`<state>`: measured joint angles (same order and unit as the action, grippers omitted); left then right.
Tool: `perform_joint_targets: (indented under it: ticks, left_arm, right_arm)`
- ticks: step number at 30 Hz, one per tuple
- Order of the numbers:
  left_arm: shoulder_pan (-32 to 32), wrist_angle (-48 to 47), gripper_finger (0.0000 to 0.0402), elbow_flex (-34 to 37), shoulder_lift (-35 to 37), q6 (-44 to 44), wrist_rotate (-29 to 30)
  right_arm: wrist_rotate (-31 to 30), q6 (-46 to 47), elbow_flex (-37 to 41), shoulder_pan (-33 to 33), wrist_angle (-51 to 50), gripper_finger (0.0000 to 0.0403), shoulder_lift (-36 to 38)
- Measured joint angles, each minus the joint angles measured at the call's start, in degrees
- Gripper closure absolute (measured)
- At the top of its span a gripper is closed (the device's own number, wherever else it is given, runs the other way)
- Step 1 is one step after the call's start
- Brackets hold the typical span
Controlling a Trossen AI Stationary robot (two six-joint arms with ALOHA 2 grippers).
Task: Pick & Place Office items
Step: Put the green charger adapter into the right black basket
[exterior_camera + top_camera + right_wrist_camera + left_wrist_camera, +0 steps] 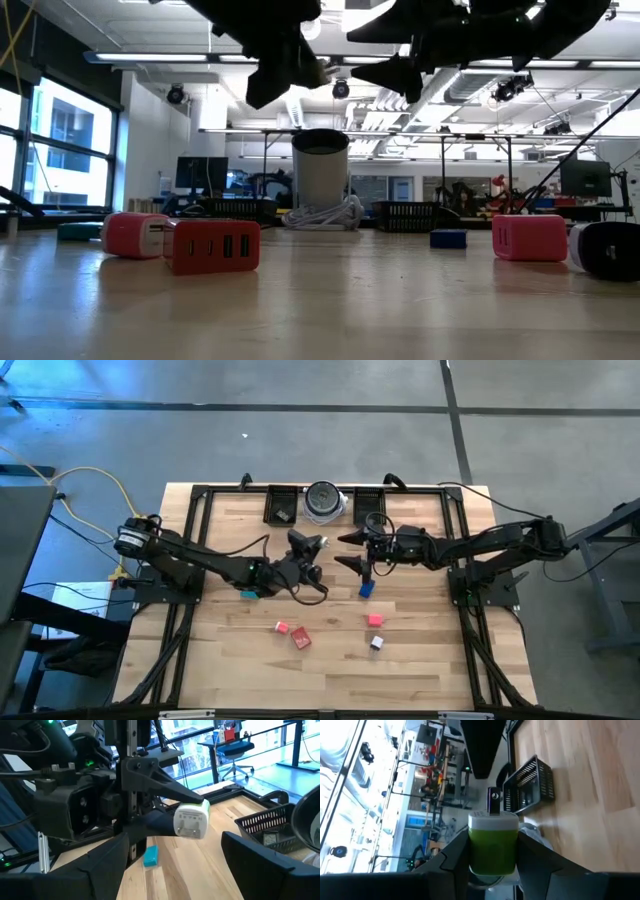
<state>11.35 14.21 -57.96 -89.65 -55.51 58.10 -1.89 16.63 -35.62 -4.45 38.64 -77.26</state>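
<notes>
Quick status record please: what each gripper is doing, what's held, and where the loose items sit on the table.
left gripper: raised over table centre, shut on green-white charger
right gripper: open, empty, facing the left gripper over the table
teal piece: on table by the left arm
blue piece: on table below the right gripper
red pieces: front centre, two close together
pink piece: front right of centre
black-white piece: just in front of the pink one
trays: back edge, either side of the dish

1. My left gripper (312, 547) is hovering mid-table, arm outstretched, fingers (454, 854) clamping a small piece.
2. My right gripper (352, 550) is facing it, fingers (105, 855) spread wide.
</notes>
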Motion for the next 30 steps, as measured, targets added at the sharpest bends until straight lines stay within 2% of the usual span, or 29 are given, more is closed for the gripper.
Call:
perform_joint_targets:
  ticks: [5, 14, 30]
  left_arm:
    - [0.0, 0.0, 0.0281, -1.5, -0.1, 0.3, -3.3]
    - [0.0, 0.0, 0.0281, -2.0, -0.1, 0.3, -4.2]
    - [0.0, 0.1, 0.0281, -2.0, -0.1, 1.1, -6.1]
  right_arm:
    - [0.5, -0.1, 0.0, 0.0, 2.9, 0.0097, -2.6]
    - [1.9, -0.1, -0.7, 0.0, 9.4, 0.0097, -7.1]
    - [1.7, -0.8, -2.8, 0.0, 8.7, 0.0097, -7.5]
